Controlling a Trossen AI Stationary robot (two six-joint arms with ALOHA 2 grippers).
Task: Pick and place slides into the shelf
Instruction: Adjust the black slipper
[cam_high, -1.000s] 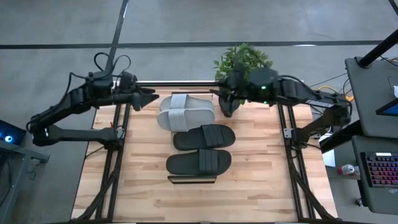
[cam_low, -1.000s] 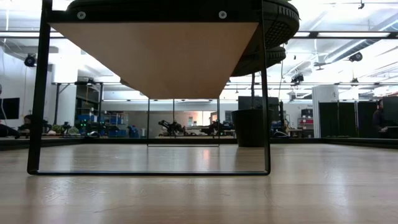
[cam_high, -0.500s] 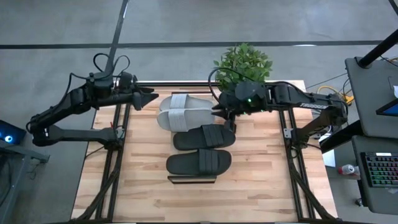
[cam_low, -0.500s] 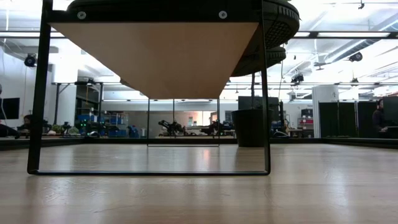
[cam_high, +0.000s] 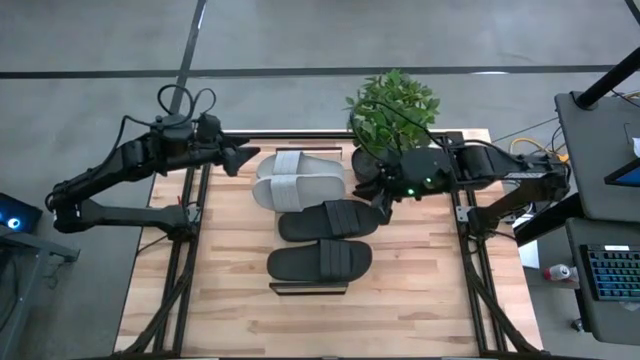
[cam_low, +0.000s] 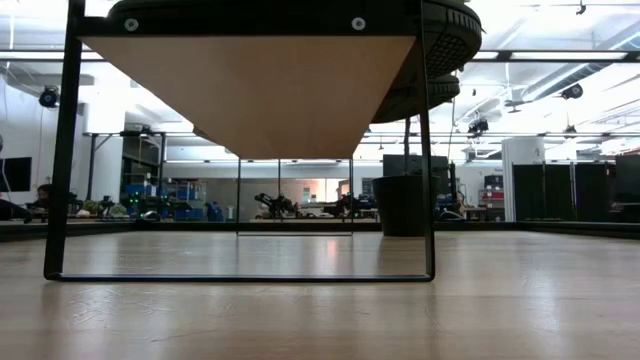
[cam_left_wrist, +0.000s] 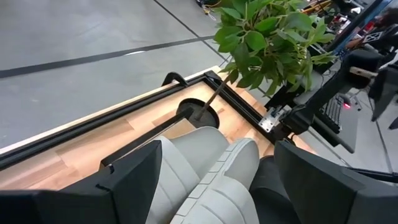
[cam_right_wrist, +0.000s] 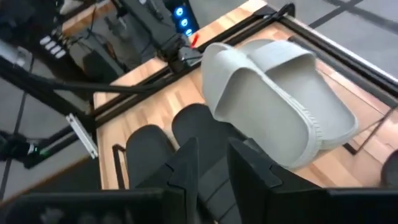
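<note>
1. Butcher-block table (cam_high: 420, 290) fills the high view, its plant (cam_high: 392, 105) at one o'clock, clear of the work.
2. Shelf (cam_high: 310, 288) runs through the centre.
3. Slides lie on it in a row: grey pair (cam_high: 298, 178) toward twelve, black pair (cam_high: 325, 240) toward six.
4. Left gripper (cam_high: 248, 160), wide open, waits at ten o'clock beside the grey pair.
5. Right gripper (cam_high: 378, 196), jaws narrow, sits at the nearer black slide's end, probably nudging it straight.
</note>
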